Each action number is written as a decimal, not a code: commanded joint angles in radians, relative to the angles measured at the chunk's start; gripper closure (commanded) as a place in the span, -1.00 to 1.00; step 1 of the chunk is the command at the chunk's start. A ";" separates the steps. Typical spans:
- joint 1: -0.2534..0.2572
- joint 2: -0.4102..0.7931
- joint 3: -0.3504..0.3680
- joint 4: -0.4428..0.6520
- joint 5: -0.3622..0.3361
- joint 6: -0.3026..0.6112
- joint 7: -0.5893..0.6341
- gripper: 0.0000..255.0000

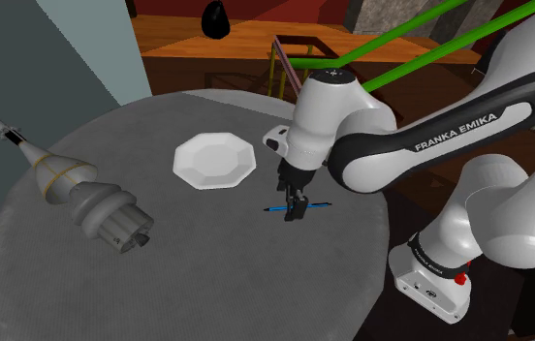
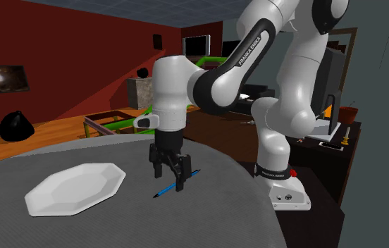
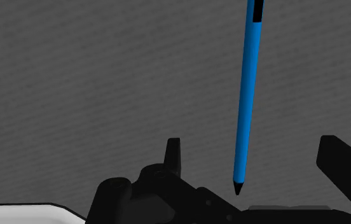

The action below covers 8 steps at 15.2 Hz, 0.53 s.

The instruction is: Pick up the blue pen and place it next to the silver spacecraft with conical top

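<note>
Pen (image 3: 247, 95) lies flat on the grey table (image 1: 207, 281), between the gripper's (image 2: 170, 176) spread fingers, not clasped yet. I'd drop lower and centre on the shaft before squeezing, since something that thin probably rolls. Spacecraft (image 1: 72, 184) sits well apart across the table.

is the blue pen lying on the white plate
No, the blue pen lies on the grey table, beside the white plate and apart from it.

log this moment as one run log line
phase: pre-grasp | gripper: open, astride blue pen, no contact | pen: lying on table | silver spacecraft: well apart from pen
</note>
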 commanded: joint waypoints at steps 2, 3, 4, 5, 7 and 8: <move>0.000 0.002 0.001 -0.001 0.000 0.004 0.001 -1.00; 0.000 0.002 0.001 -0.001 0.000 0.004 0.001 -1.00; 0.000 0.002 0.001 -0.001 0.000 0.004 0.001 -1.00; 0.000 0.002 0.001 -0.001 0.000 0.004 0.001 -1.00; 0.000 0.002 0.001 -0.001 0.000 0.004 0.001 1.00; 0.000 0.002 0.001 -0.001 0.000 0.004 0.001 1.00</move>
